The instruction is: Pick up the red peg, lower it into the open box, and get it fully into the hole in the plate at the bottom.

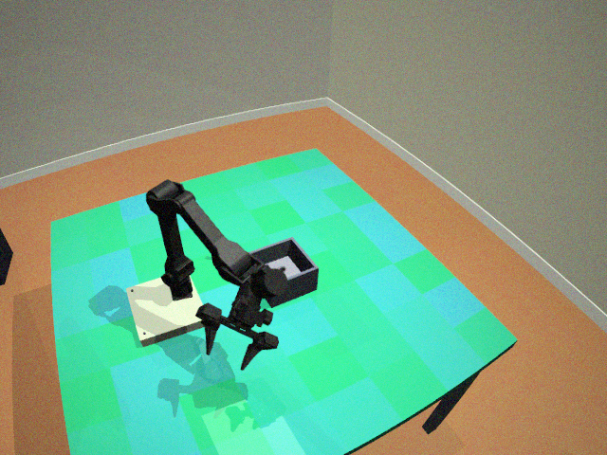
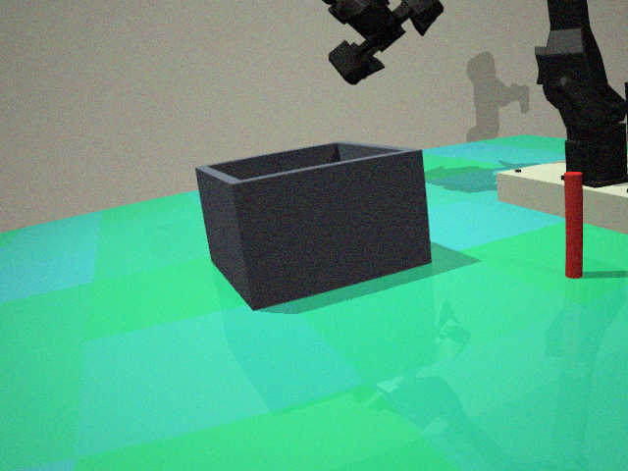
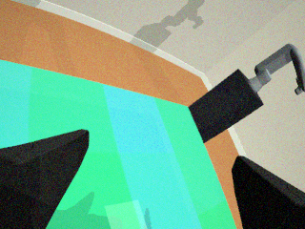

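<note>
The red peg [image 2: 573,225] stands upright on the table at the right of the exterior view. It cannot be made out in the top view or the wrist view. The open dark box [image 1: 301,287] [image 2: 335,228] stands on the table apart from the peg. In the top view a pale plate [image 1: 289,263] shows at its bottom, with a dark spot partly behind the arm; the hole is not clear. My gripper [image 1: 226,360] [image 3: 163,153] is wide open and empty, raised above the table.
The arm's cream base board [image 1: 161,316] [image 2: 527,187] lies on the table. My forearm passes over one corner of the box in the top view. A dark block [image 3: 226,106] with a grey bent part shows past the table's edge in the wrist view.
</note>
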